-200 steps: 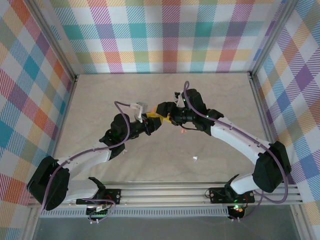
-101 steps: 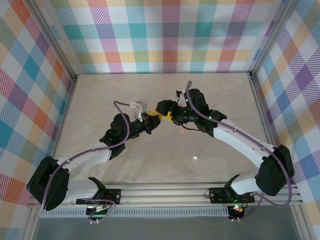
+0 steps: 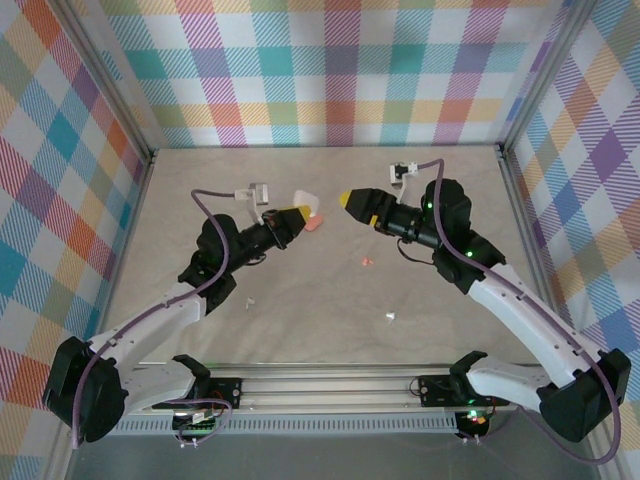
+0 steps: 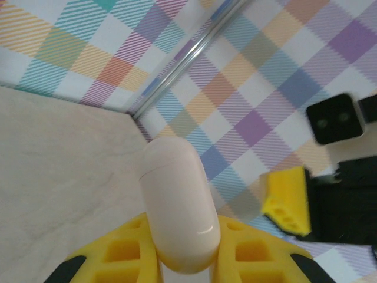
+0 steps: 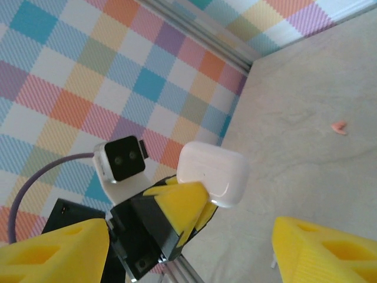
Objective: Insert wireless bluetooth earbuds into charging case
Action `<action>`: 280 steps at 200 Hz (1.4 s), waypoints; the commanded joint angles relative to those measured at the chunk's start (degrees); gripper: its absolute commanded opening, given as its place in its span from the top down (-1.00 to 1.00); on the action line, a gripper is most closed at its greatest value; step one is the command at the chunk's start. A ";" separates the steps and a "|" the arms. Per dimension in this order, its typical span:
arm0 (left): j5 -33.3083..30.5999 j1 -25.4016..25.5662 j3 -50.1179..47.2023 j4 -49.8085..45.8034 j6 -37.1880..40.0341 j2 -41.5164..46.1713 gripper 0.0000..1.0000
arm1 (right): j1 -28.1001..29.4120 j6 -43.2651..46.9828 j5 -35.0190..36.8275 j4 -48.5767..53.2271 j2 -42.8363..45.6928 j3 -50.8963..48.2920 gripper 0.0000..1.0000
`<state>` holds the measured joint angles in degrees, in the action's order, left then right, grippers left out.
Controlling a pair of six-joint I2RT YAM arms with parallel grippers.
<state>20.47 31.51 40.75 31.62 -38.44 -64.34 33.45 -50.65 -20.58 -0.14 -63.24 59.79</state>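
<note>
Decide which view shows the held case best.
Left wrist: the case is large and close, clamped in the left gripper. The right wrist shows it smaller; the top view shows a small white shape at the left gripper's tip.

A pale beige, faintly marbled tabletop (image 3: 300,330) is enclosed on three sides by walls (image 3: 330,70) of pastel plaid, with silver metal posts (image 3: 113,95) at the back corners and a ribbed metal rail (image 3: 330,385) along the near edge, all evenly lit.
</note>
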 commanded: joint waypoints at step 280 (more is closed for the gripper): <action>7.26 1.19 1.69 7.21 -13.64 0.93 0.30 | -0.03 -8.84 -12.14 -28.57 -11.52 -6.42 0.85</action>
<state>26.35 31.88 42.09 42.35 -56.23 -67.90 33.01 -64.99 -34.54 -30.22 -76.95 54.61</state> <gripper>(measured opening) 0.256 0.196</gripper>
